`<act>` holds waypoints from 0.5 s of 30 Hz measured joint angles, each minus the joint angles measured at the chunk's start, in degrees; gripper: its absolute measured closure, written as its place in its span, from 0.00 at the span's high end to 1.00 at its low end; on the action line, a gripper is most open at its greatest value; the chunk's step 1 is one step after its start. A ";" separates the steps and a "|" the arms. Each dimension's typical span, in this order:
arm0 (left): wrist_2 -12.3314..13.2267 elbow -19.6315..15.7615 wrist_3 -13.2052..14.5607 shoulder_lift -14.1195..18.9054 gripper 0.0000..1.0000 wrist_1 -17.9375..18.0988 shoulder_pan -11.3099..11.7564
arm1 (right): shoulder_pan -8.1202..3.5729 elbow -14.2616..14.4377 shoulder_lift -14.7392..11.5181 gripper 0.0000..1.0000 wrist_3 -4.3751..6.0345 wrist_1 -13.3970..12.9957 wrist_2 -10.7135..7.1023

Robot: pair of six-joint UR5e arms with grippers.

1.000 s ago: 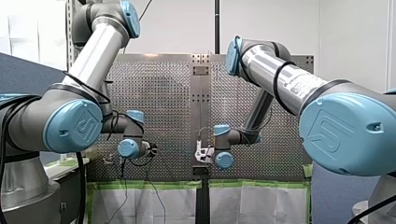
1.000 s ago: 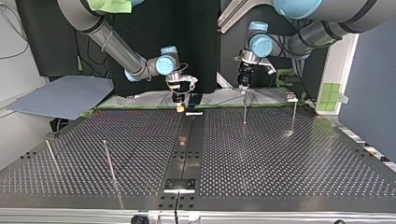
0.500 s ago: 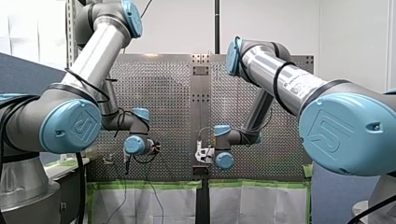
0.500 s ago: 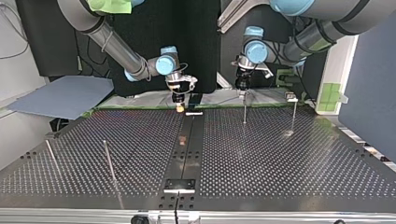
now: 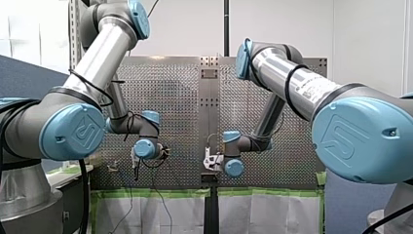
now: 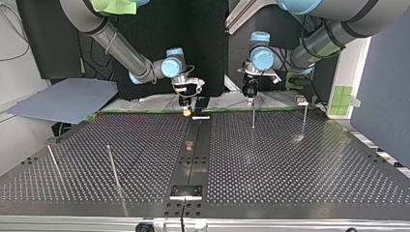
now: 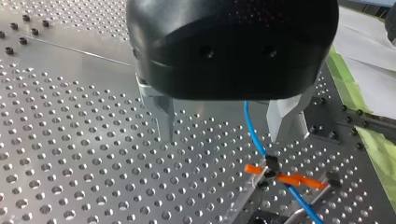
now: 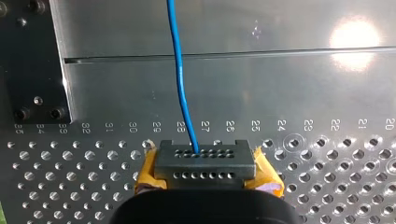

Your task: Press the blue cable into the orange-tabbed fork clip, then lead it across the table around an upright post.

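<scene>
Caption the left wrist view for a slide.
My left gripper, open, above the blue cable crossing the orange-tabbed fork clip.

Room light: bright and even from overhead; the white wall (image 5: pixel 282 29) behind the arms looks pale and flat.
Glare: one round hot spot on the bare metal plate (image 8: pixel 280 93) in the right wrist view.
Sheen: the perforated table (image 6: pixel 290 164) gleams in a pale patch at the foot of the upright post (image 6: pixel 303 118).
Shadows: soft and faint.
Dark areas: the black backdrop (image 6: pixel 203 43) swallows detail.
</scene>
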 joint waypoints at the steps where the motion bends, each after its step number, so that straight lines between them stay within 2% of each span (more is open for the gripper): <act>1: -0.36 0.05 -0.13 0.00 0.98 -0.13 -0.09 | -0.01 -0.01 0.01 0.00 0.00 0.01 -0.01; 11: -1.17 0.91 -0.81 -0.11 0.98 -1.19 -1.20 | 0.15 -0.03 0.03 0.00 0.04 0.24 -0.20; 15: -1.52 1.76 -1.20 -1.31 0.98 -1.90 -1.99 | 0.28 -0.05 0.04 0.00 0.06 0.29 -0.20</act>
